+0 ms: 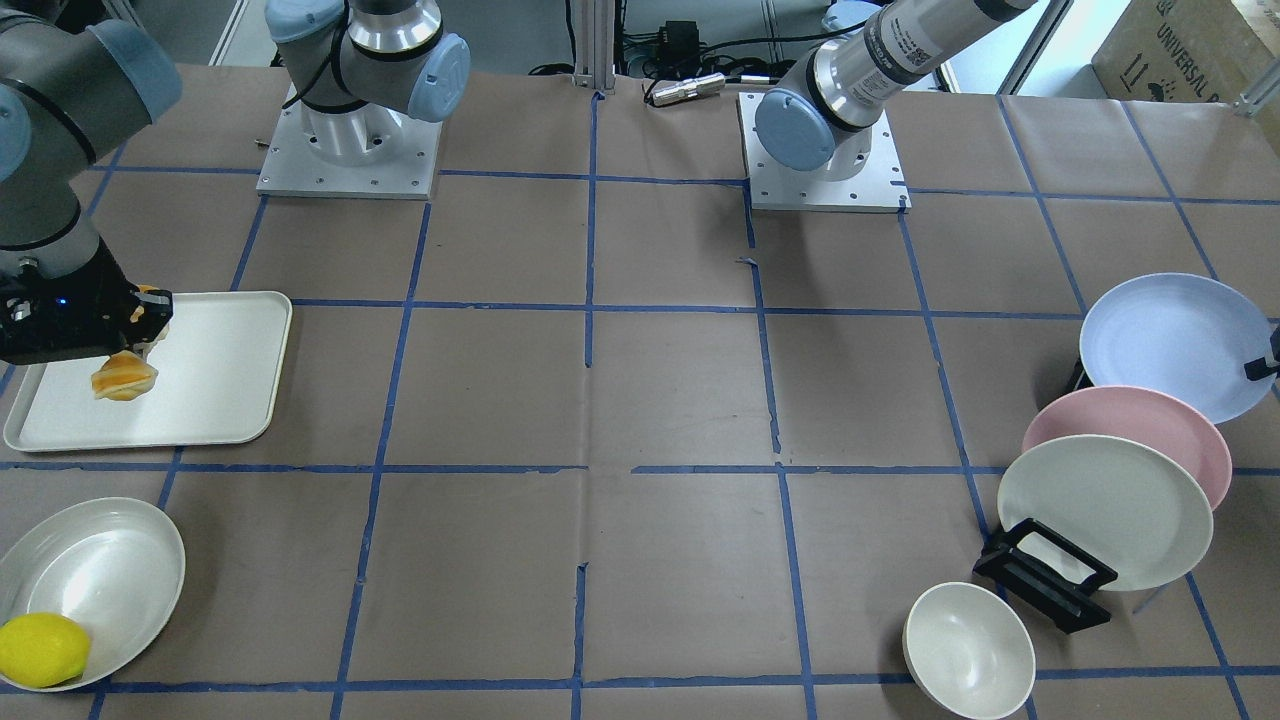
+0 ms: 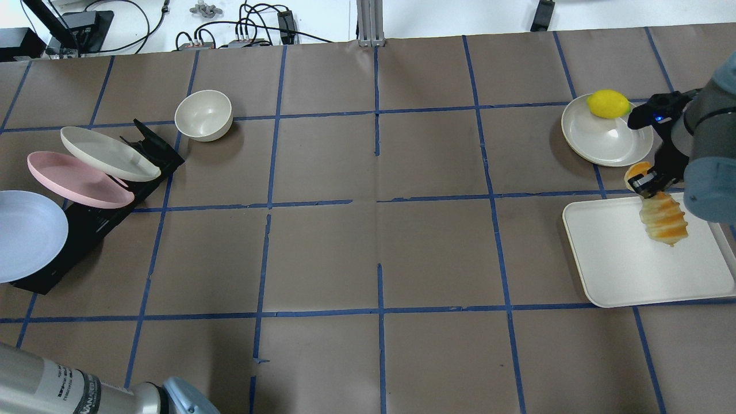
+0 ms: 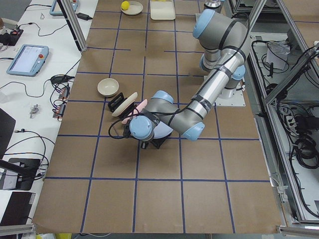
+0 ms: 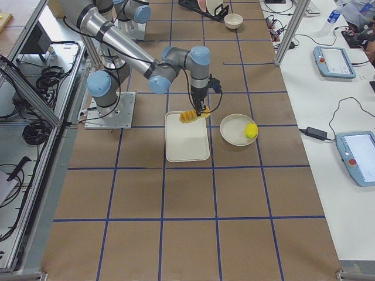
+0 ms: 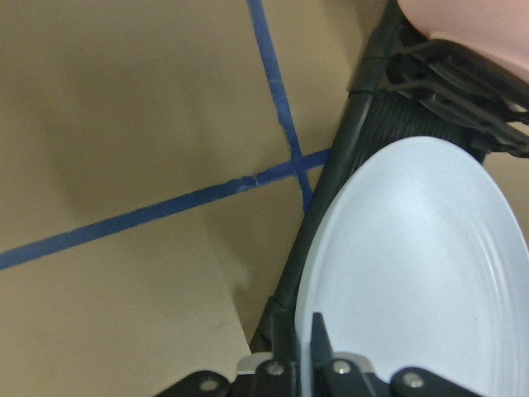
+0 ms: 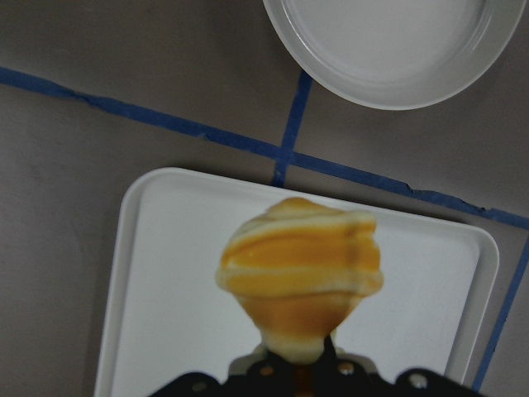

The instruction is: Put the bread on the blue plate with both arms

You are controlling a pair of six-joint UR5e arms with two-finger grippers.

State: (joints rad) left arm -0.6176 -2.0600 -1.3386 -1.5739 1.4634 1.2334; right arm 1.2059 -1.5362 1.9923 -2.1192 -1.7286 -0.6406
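The bread (image 1: 124, 378), a ridged orange and cream roll, hangs from my right gripper (image 1: 140, 322), which is shut on its upper end a little above the white tray (image 1: 220, 380). It also shows in the overhead view (image 2: 664, 218) and in the right wrist view (image 6: 299, 265). The blue plate (image 1: 1175, 345) is lifted out of the black rack (image 1: 1045, 575) at the end of a row of plates. My left gripper (image 1: 1264, 365) is at the plate's outer edge. In the left wrist view the rim of the blue plate (image 5: 413, 273) runs between the fingers (image 5: 317, 343).
A pink plate (image 1: 1130, 435) and a cream plate (image 1: 1105, 510) lean in the same rack. A small cream bowl (image 1: 968, 650) stands beside the rack. A white bowl (image 1: 95, 580) holds a yellow lemon (image 1: 42, 650) near the tray. A metal cylinder (image 1: 690, 88) lies between the arm bases.
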